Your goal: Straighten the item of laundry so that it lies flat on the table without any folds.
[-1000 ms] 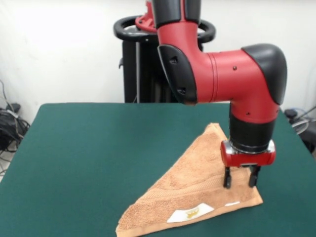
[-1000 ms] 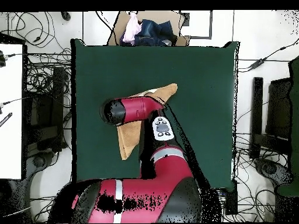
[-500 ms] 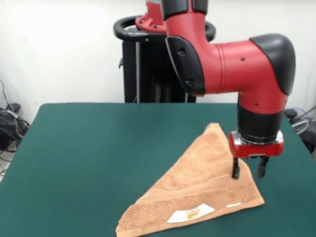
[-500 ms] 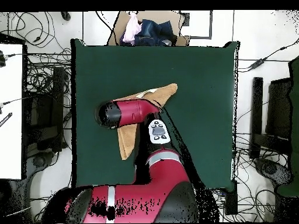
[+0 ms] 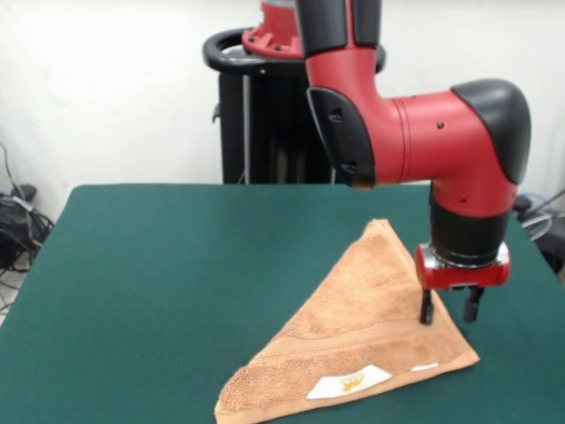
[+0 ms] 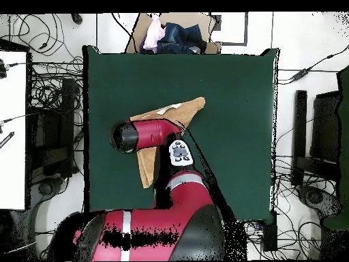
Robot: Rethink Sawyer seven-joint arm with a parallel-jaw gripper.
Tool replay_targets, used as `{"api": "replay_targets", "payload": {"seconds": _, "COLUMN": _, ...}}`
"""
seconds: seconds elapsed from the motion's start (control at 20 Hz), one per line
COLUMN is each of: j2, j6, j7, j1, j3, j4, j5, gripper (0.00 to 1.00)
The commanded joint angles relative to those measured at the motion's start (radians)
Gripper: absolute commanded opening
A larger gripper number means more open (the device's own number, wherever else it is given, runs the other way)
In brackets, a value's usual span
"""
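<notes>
Jaws (image 5: 450,311) point straight down from my wrist, spread apart and gripping nothing, while my forearm reaches level across the desk (image 5: 177,265) from the tall upper link. One tip sits at the towel's (image 5: 353,327) right edge; the other hangs just off it over green felt (contact with the cloth I cannot judge). Folded into a triangle, the peach towel lies toward the desk's right front, its apex pointing away. Its white label (image 5: 350,383) near the front edge bears a small gold emblem, unreadable.

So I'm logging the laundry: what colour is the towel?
Peach-orange, with a white label; the towel shows best in the front view.
</notes>
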Motion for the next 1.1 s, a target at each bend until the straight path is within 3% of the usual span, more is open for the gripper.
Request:
{"api": "replay_targets", "payload": {"seconds": 0.05, "j2": 0.125, "j6": -0.073, "j7": 0.143, "j1": 0.019, "j3": 0.026, "j4": 0.000, "j5": 0.013, "gripper": 1.00}}
{"api": "replay_targets", "payload": {"seconds": 0.3, "j2": 0.154, "j6": -0.134, "j7": 0.156, "j1": 0.035, "j3": -0.004, "j4": -0.031, "j5": -0.008, "gripper": 1.00}}
{"api": "replay_targets", "payload": {"seconds": 0.7, "j2": 0.125, "j6": -0.064, "j7": 0.067, "j1": -0.020, "j3": -0.005, "j4": -0.056, "j5": -0.041, "gripper": 1.00}}
{"api": "replay_targets", "payload": {"seconds": 1.0, "j2": 0.153, "j6": -0.148, "j7": 0.128, "j1": 0.031, "j3": -0.042, "j4": -0.074, "j5": -0.047, "gripper": 1.00}}
{"api": "replay_targets", "payload": {"seconds": 1.05, "j2": 0.155, "j6": -0.166, "j7": 0.139, "j1": 0.041, "j3": -0.049, "j4": -0.074, "j5": -0.047, "gripper": 0.00}}
{"api": "replay_targets", "payload": {"seconds": 1.1, "j2": 0.156, "j6": -0.181, "j7": 0.152, "j1": 0.050, "j3": -0.057, "j4": -0.074, "j5": -0.045, "gripper": 0.00}}
